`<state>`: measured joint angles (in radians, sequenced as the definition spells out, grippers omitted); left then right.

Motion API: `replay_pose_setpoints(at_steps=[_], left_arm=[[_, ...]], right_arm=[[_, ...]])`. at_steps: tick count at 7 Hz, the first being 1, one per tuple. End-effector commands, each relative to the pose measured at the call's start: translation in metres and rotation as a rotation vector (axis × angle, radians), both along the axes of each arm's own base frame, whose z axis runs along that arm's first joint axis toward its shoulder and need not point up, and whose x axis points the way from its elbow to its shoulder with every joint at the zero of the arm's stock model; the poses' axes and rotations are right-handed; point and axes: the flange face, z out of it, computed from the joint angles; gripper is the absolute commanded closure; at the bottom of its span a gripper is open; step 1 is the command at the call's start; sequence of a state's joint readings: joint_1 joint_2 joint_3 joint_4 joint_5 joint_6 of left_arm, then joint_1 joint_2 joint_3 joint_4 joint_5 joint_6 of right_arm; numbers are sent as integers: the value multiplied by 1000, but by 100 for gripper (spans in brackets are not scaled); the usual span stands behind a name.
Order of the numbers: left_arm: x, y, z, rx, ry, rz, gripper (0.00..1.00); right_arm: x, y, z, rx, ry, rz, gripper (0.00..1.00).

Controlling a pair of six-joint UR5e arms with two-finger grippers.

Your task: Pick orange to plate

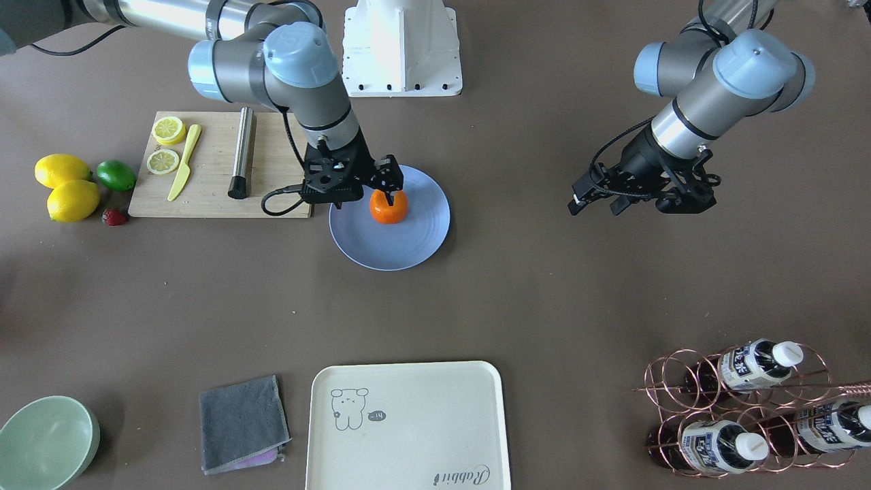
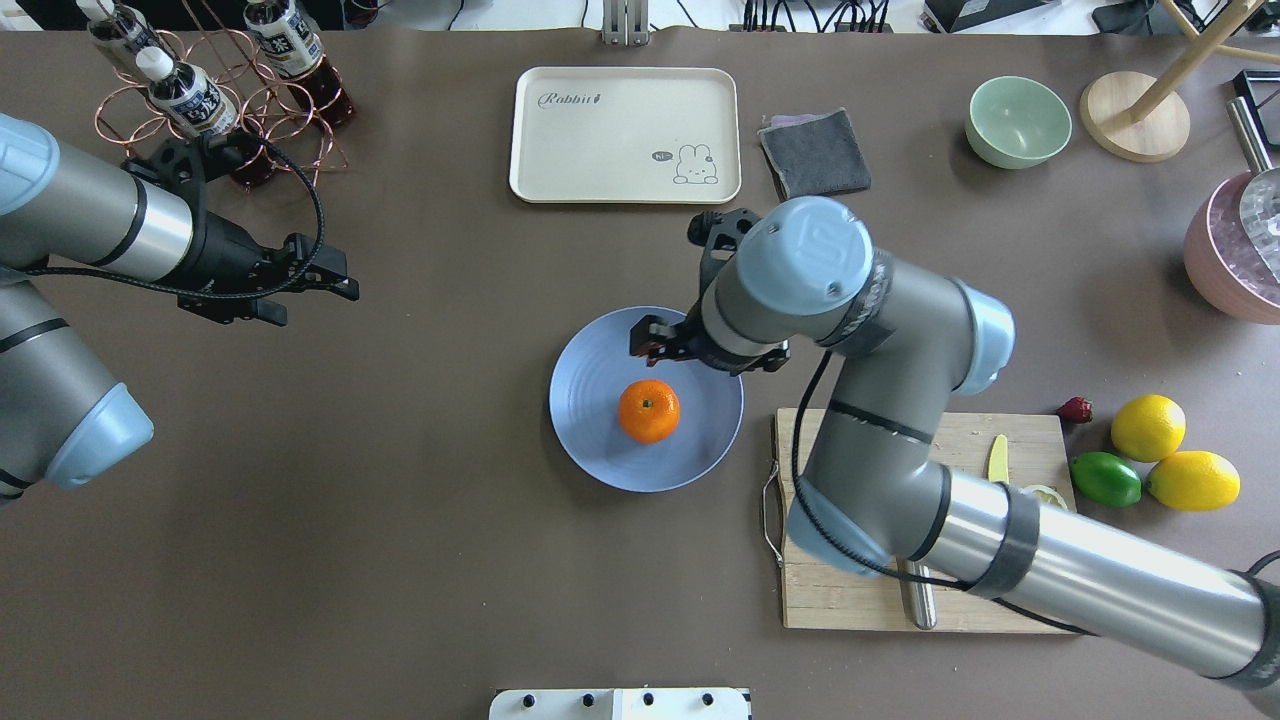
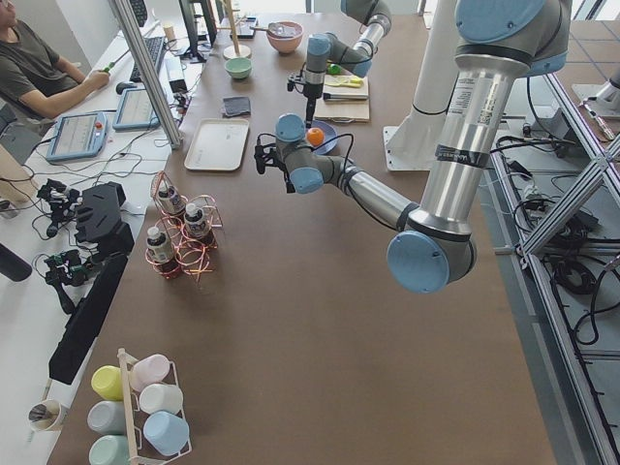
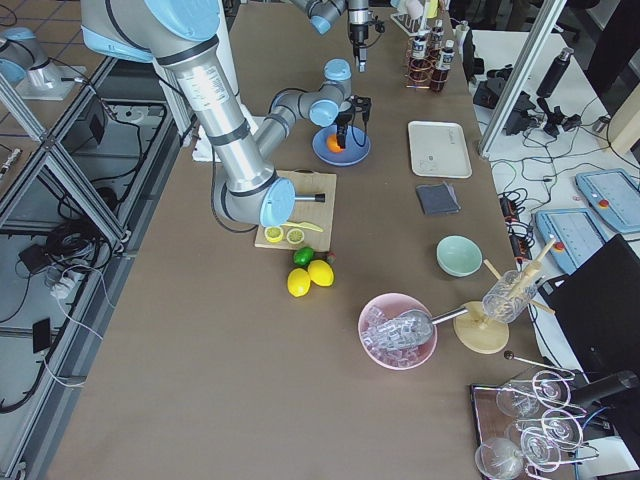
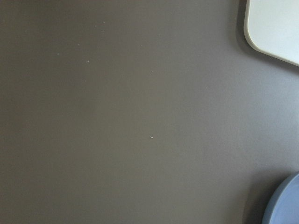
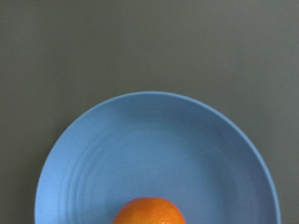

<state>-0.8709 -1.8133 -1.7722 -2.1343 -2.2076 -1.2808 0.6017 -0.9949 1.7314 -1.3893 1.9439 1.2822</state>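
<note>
Orange (image 1: 391, 212) sits on plate (image 1: 408, 245), front view; right tool (image 1: 388, 187) hangs right over it, spread. A clumsy lift could nudge it rolling. Overhead: left tool (image 2: 345, 282) spread, empty, well apart; board (image 2: 1040, 440) beside plate, lemons (image 2: 1148, 427) farther off, neither in the way.

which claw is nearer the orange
Right. The right claw hangs over the plate, close by the orange. The left claw is far off to the side, well away from the plate.
</note>
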Motion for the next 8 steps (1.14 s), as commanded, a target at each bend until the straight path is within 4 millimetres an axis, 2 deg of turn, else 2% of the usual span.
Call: replay_pose_setpoints(at_steps=[1, 2, 3, 4, 5, 6, 7, 8], left_arm=[[-51, -26, 12, 97, -121, 56, 3], [-102, -38, 29, 133, -186, 78, 3], [-145, -33, 61, 186, -233, 134, 3], [-196, -28, 100, 226, -266, 172, 3], [-252, -18, 144, 261, -296, 203, 3], [-295, -13, 179, 263, -303, 231, 3], [-324, -3, 201, 249, -320, 233, 3], [-333, 2, 205, 237, -320, 221, 3]], right_arm=[[176, -59, 86, 46, 4, -70, 0], [254, -73, 150, 112, 35, -140, 0], [329, -70, 217, 161, 73, -184, 0], [400, -57, 279, 190, 99, -205, 0], [462, -45, 336, 219, 104, -228, 0], [507, -26, 375, 231, 118, -242, 0], [537, -19, 399, 230, 137, -266, 0], [543, -11, 411, 226, 154, -295, 0]])
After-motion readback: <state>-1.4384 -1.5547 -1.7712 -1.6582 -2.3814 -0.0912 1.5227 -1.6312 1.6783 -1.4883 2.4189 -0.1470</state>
